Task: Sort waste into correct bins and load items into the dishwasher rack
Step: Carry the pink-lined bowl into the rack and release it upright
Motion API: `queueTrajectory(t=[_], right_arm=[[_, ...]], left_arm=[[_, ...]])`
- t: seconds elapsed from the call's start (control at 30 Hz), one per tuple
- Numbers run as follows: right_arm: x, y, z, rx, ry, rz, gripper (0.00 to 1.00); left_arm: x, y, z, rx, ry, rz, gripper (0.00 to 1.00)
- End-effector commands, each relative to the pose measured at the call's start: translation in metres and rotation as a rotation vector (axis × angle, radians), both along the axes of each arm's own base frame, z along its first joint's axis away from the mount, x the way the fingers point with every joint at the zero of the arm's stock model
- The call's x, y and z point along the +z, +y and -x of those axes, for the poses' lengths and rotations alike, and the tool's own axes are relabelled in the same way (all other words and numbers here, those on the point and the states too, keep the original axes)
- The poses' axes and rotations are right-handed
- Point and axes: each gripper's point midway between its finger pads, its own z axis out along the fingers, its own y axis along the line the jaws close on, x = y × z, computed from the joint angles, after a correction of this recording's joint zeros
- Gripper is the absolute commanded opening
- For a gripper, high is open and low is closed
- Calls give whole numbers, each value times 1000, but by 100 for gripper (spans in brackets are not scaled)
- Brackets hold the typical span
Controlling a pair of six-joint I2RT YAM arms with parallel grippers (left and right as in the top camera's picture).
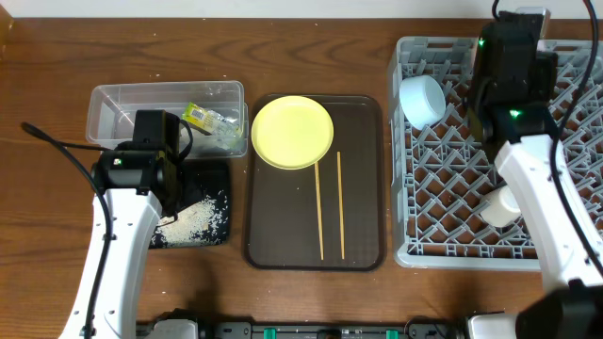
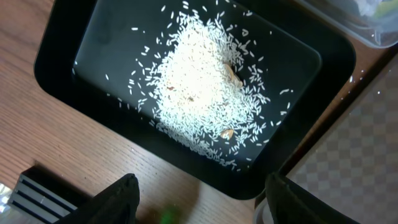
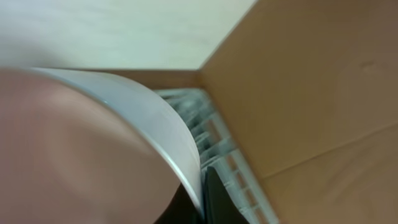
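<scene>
your right gripper (image 1: 471, 94) is clamped on the rim of a bowl (image 1: 421, 100), tilted over the far right corner of the rack (image 1: 443, 226); it looks rigid, light and slick, so grip the rim firmly; left gripper (image 2: 199, 202) hangs apart over the rice tray (image 2: 56, 62)

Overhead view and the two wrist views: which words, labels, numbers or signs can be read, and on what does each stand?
None can be read.
The small crumpled green-and-yellow plastic wrapper in the clear plastic rectangular tub may bear print, but it is too small and blurred to tell.
</scene>
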Motion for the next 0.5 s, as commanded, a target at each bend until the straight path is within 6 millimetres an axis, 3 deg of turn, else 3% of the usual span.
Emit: queueTrajectory(t=[0.0, 0.27, 0.47], right_arm=[[-1, -29, 3, -128, 105, 169, 1], [-42, -54, -17, -238, 145, 218, 1], [-85, -50, -34, -224, 209, 229, 1]], left_arm=[[-1, 2, 2, 9, 7, -7, 68], [-1, 2, 2, 9, 7, -7, 68], [-1, 2, 2, 9, 6, -7, 68]])
